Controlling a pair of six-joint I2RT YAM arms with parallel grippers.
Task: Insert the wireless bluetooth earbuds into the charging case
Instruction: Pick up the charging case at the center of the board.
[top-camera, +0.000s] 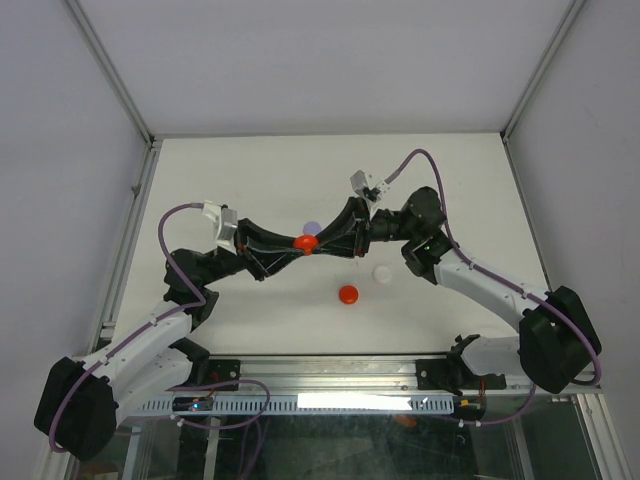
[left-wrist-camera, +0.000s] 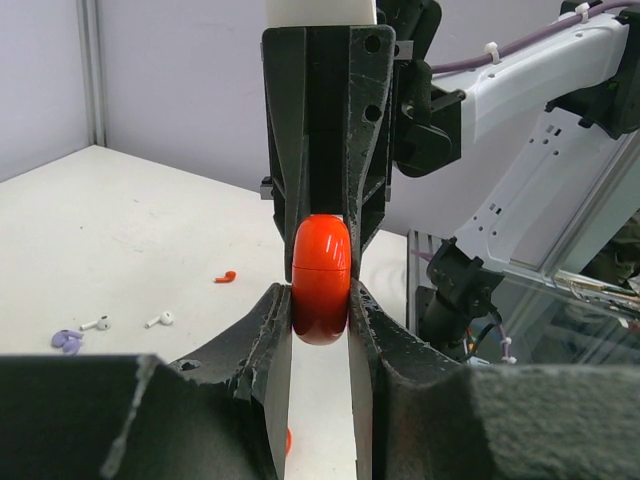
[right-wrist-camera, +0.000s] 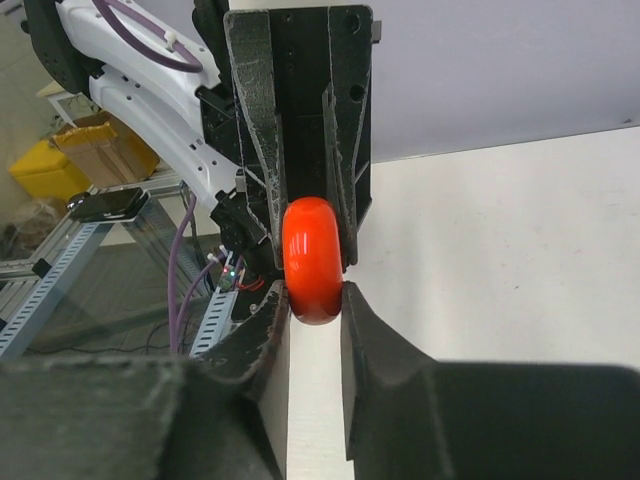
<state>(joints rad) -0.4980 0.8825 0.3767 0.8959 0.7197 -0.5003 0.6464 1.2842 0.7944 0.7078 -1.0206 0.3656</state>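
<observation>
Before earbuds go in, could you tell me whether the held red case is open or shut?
Shut. The red case shows only a thin closed seam in the left wrist view, and no lid is lifted.

No text, label, brand mark, number or sign is legible in any view. The red charging case (left-wrist-camera: 320, 285) shows a plain glossy shell. The right arm's white cover (left-wrist-camera: 530, 100) and the table (top-camera: 250, 170) carry nothing readable.
</observation>
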